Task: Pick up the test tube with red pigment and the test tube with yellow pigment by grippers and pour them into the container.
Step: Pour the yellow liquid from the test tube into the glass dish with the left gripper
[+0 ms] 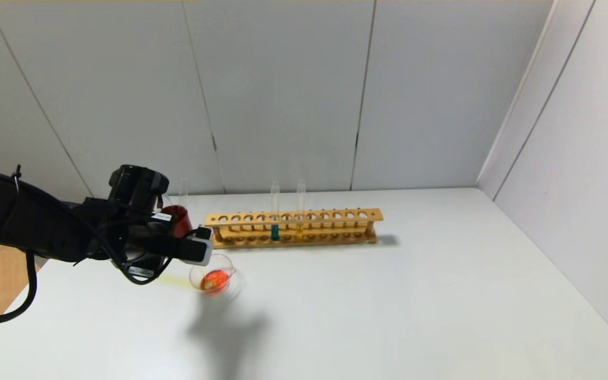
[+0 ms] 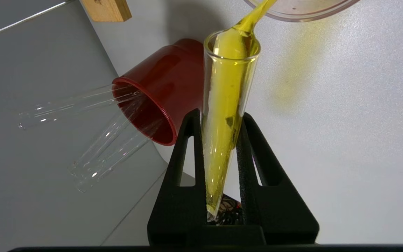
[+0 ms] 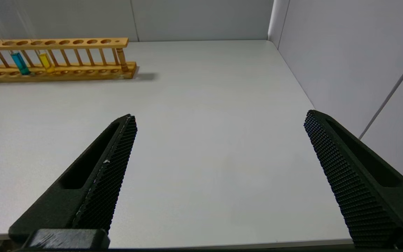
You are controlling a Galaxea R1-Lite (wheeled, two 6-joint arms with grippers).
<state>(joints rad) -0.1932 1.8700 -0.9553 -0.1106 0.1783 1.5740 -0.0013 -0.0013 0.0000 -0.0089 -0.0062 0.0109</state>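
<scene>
My left gripper (image 2: 220, 115) is shut on the test tube with yellow pigment (image 2: 227, 105). The tube is tilted, its mouth at the rim of the container (image 2: 303, 12), and golden-yellow liquid runs out of it. In the head view the left gripper (image 1: 190, 261) sits just left of the container (image 1: 214, 279), a clear glass dish holding red-orange liquid. No tube with red liquid shows. My right gripper (image 3: 219, 115) is open and empty over bare table at the right, out of the head view.
A dark red cup (image 1: 177, 219) with empty clear tubes (image 2: 117, 140) stands behind the dish. A wooden rack (image 1: 293, 227) farther back holds a green-liquid tube (image 1: 275, 232) and a paler yellow tube (image 1: 300, 229). Walls close the back and right.
</scene>
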